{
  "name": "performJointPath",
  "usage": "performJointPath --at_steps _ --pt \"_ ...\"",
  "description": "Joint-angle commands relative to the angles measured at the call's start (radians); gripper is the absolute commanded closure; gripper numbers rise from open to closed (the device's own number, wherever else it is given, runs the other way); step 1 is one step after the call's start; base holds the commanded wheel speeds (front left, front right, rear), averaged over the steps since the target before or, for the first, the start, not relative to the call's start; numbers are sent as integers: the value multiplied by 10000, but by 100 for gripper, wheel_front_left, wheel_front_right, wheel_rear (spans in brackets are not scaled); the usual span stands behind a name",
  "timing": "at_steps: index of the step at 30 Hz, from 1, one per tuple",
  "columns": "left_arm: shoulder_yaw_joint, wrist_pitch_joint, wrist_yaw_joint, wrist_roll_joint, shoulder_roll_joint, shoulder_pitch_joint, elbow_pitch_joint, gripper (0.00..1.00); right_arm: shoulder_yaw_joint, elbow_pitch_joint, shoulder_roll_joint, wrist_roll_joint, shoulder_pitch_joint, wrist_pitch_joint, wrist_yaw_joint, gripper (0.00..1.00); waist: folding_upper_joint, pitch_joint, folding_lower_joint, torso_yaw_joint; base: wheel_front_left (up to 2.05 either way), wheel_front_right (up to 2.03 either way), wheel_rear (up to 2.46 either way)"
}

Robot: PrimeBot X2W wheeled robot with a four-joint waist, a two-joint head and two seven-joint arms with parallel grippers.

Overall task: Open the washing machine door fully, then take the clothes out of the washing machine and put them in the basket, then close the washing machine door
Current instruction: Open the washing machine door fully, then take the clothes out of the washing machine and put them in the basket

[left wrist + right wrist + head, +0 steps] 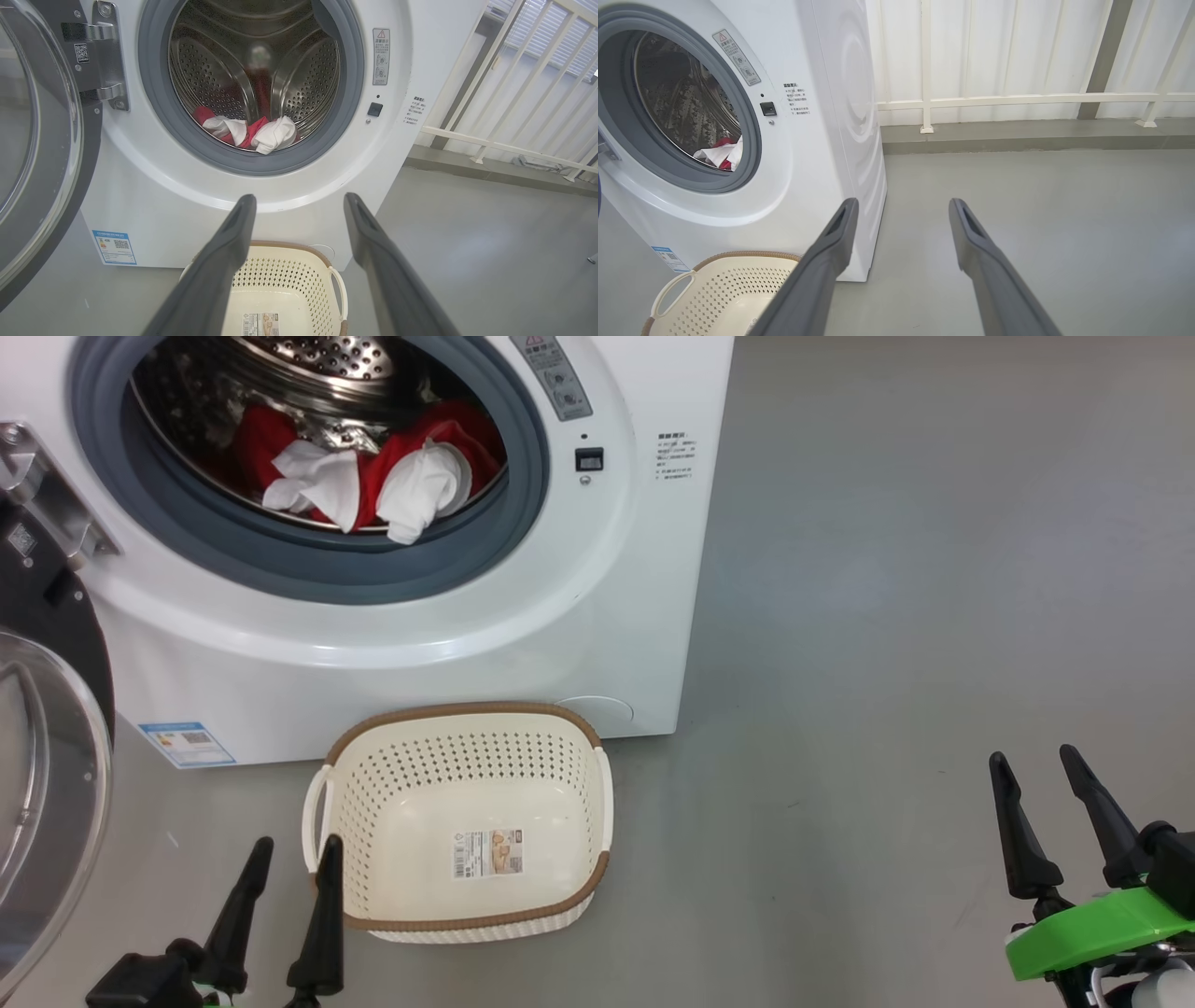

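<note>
The white washing machine (597, 616) (154, 200) (831, 154) stands ahead with its door (47, 775) (37, 140) swung open to the left. Red and white clothes (364, 476) (250, 130) (721, 151) lie at the front of the steel drum. The cream basket (467, 756) (289, 275) (719, 284) sits on the floor before the machine, holding just a paper label. My left gripper (297, 845) (299, 200) hangs open beside the basket's left handle, holding nothing. My right gripper (1034, 756) (901, 205) is open over bare floor at the right, well clear of the basket.
Grey floor (934, 569) spreads to the right of the machine. A white railing and panelled wall (1017, 98) (523, 116) run behind it, with a raised kerb (1017, 135) along their foot.
</note>
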Motion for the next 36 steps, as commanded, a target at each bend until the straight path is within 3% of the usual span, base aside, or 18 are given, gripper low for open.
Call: performJointPath --at_steps 1,36 --pt "263 -51 -53 -64 187 -68 -268 0 138 -274 -176 91 52 -65 48 0 0 -8 0 -20 0 0 0" --pt "330 -51 -54 30 360 -297 -507 0 59 -301 -82 68 28 -65 48 0 0 49 0 135 15 -15 0"
